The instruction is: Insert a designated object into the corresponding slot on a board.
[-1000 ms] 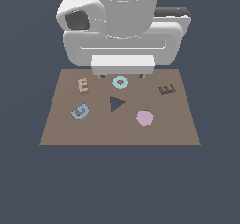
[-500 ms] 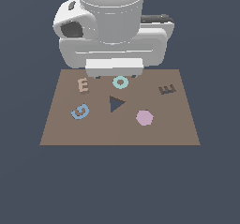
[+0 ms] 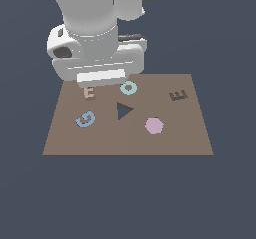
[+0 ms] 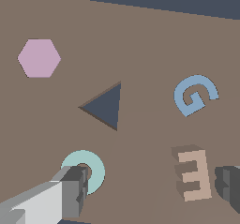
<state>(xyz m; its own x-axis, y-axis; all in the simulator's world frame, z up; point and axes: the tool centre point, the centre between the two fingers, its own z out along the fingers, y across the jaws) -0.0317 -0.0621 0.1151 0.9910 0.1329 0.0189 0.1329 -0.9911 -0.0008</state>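
The tan E block (image 3: 89,93) lies on the brown board (image 3: 127,138) near its far left corner in the exterior view. The arm's white hand (image 3: 97,58) hovers just over it and hides its top edge. In the wrist view my gripper (image 4: 152,188) is open. One finger (image 4: 75,190) is in front of the teal ring, the other finger (image 4: 229,183) is close beside the tan E (image 4: 193,174). The E lies between the fingers, untouched. The dark E-shaped slot (image 3: 178,96) is at the board's far right and is out of the wrist view.
On the board are a blue G (image 3: 85,119), a dark triangle (image 3: 124,110), a pink hexagon (image 3: 154,125) and a teal ring (image 3: 128,88). The ring lies next to the tan E, under one finger. Dark floor surrounds the board.
The hand has moved toward the exterior view's left and lower, from over the board's far middle to over the tan E. The shapes on the board have not moved.
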